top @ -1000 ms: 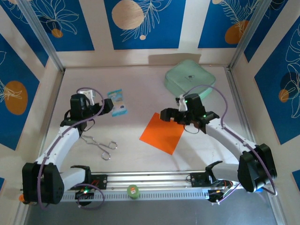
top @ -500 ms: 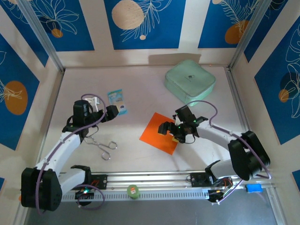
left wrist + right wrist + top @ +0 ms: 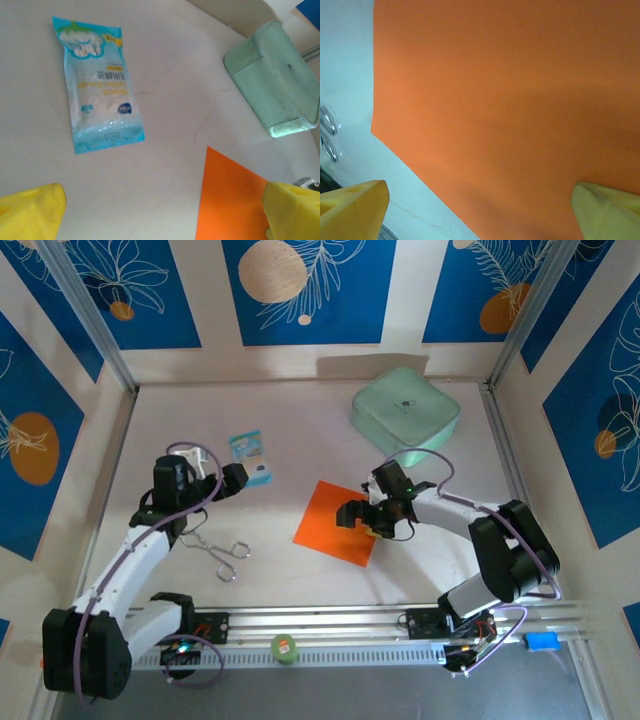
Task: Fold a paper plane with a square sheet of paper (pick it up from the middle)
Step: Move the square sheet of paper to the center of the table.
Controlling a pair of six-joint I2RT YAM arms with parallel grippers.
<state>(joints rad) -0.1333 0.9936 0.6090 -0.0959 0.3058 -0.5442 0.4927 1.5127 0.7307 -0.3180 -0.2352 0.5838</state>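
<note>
Right claw (image 3: 368,522) hovered low over the near-right part of the sheet (image 3: 328,523), jaws spread wide and pinching nothing. In the right wrist view the claw (image 3: 480,215) showed one yellow fingertip (image 3: 607,210) over the orange paper (image 3: 505,90) with a soft shadow beside it, and the other tip over bare table (image 3: 350,65) just past the sheet's edge; whether either tip touched down could not be told. Seen from above, the sheet lay flat and unfolded near the middle of the table (image 3: 300,430), turned cornerwise like a diamond, well apart from the mint-green box (image 3: 405,410) at the back right. Left claw (image 3: 243,478) was also spread wide and empty, held above the table just near of the blue-and-white packet (image 3: 247,452). Its wrist view, between its own tips (image 3: 160,215), took in the packet (image 3: 97,85) lying flat, the box (image 3: 272,85) beyond, and a corner of the sheet (image 3: 230,200) at the lower right. Metal forceps (image 3: 215,545) lay on the table beside the left arm, apart from the sheet
</note>
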